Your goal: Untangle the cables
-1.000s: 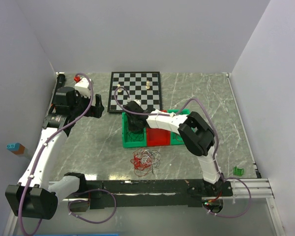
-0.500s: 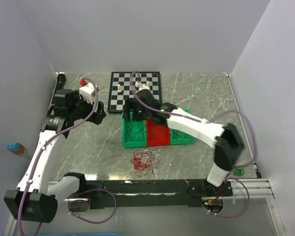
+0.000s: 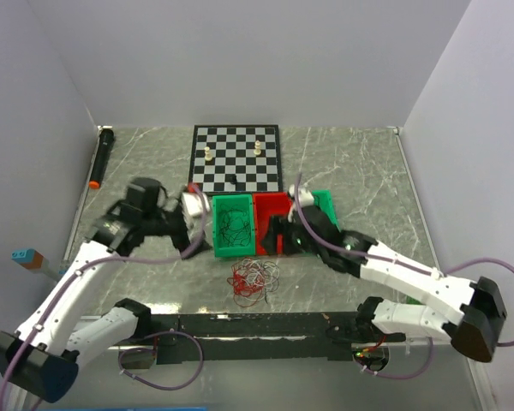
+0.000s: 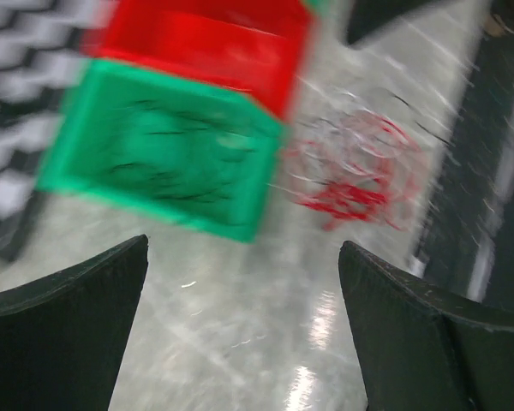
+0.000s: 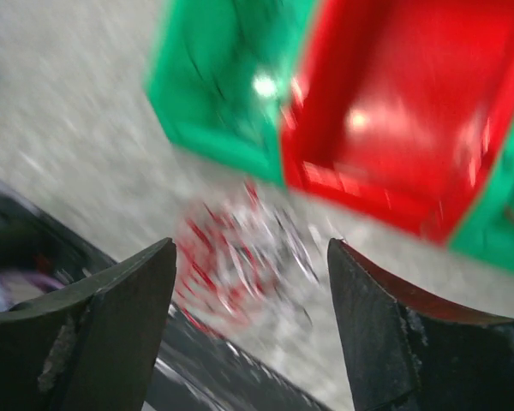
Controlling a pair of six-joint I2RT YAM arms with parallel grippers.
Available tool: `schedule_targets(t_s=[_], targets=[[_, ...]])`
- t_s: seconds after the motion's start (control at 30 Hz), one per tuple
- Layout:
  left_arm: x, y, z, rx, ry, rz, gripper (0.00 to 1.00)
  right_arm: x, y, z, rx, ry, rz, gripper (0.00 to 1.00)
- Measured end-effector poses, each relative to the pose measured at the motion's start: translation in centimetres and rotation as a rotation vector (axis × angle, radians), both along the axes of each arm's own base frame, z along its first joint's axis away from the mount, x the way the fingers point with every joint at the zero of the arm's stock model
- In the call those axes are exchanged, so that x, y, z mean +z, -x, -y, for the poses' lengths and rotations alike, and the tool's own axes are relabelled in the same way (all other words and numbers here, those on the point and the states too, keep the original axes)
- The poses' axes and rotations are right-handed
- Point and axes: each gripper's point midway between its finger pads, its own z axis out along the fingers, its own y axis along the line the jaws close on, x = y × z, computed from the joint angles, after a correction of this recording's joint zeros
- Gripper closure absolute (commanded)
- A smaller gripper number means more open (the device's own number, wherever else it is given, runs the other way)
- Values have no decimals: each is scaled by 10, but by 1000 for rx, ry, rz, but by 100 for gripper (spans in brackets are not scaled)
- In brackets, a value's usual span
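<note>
A tangle of red and white cables [image 3: 255, 279] lies on the table in front of the bins, blurred in the left wrist view [image 4: 355, 171] and in the right wrist view [image 5: 240, 265]. Thin black cables [image 3: 233, 224] lie inside the left green bin [image 3: 219, 224]. My left gripper [image 3: 191, 237] hovers left of that bin, open and empty [image 4: 244, 334]. Over the front edge of the red bin [image 3: 270, 208], my right gripper [image 3: 274, 238] is open and empty [image 5: 253, 325], just behind the tangle.
A second green bin [image 3: 327, 204] adjoins the red one on the right. Behind the bins lies a chessboard [image 3: 236, 158] with a few pieces. A black marker [image 3: 100, 157] rests at the far left wall. The dark rail [image 3: 265, 324] runs along the near edge.
My right gripper opened over the left green bin, left black cables there and swung back toward the near side. The left arm came from the back left to beside the bin.
</note>
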Motion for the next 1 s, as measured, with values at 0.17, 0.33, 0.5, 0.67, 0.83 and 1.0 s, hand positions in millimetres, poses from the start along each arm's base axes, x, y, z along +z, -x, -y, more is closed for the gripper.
schedule_targets(t_s=[0.17,0.33,0.5,0.67,0.83,1.0], targets=[[-58,57,33,-268,-89,-50,3,-55,41,28,29,67,-86,28],[-85,70,55,-372,-121,-58,2,-84,57,41,25,85,-141,31],[-95,59,72,-368,-104,-57,15,-89,56,34,29,76,-159,33],[-108,65,85,-411,-121,-89,25,-88,53,26,32,50,-160,34],[-115,75,89,-468,-140,-90,31,-90,52,23,37,46,-165,34],[-118,76,90,-485,-149,-80,52,-89,53,22,40,40,-167,35]])
